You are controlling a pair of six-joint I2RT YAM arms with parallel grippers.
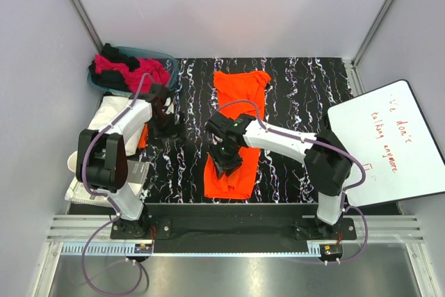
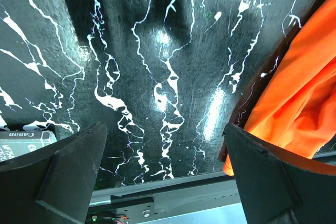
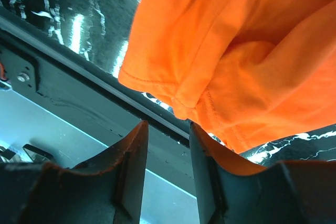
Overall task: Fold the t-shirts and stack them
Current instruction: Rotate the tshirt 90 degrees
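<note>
Right wrist: bunched orange t-shirt [image 3: 236, 51]

Orange t-shirt [image 3: 247, 66] matt cloth (stitched hem); table [image 2: 173, 77] glossy, marbled.

one orange t-shirt [image 1: 240, 92], one teal basket [image 1: 165, 55], one white board [image 1: 386, 147], two arms [image 1: 132, 119] [image 1: 278, 137]
</note>
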